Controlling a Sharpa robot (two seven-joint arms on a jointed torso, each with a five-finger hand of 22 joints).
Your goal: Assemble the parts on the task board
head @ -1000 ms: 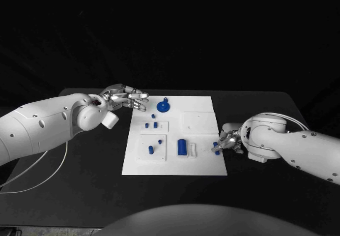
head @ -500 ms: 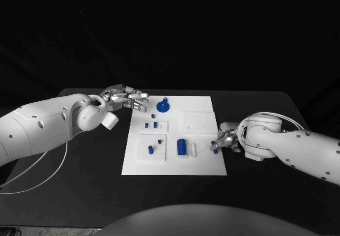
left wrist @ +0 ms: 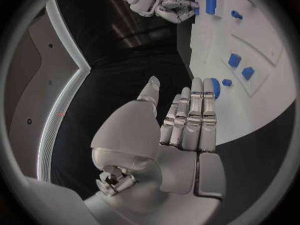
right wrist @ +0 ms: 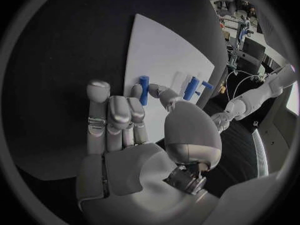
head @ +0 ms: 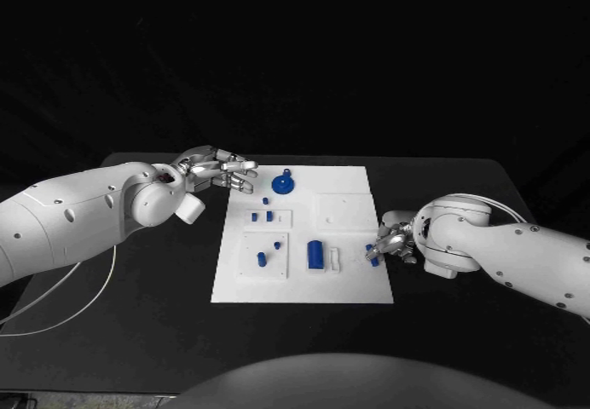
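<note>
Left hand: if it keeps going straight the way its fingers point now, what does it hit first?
Probably the round blue part at the task board's far end; the left hand's fingers aim at it, though height is unclear.

Bare table (head: 147,298) flanks the task board (head: 350,285), whose near strip carries no parts.

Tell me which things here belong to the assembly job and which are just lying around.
Part of the job:
task board
blue parts, such as the cylinder and the round piece
small blue part at the right hand
left hand

Just lying about:
white cable on the black table
</note>
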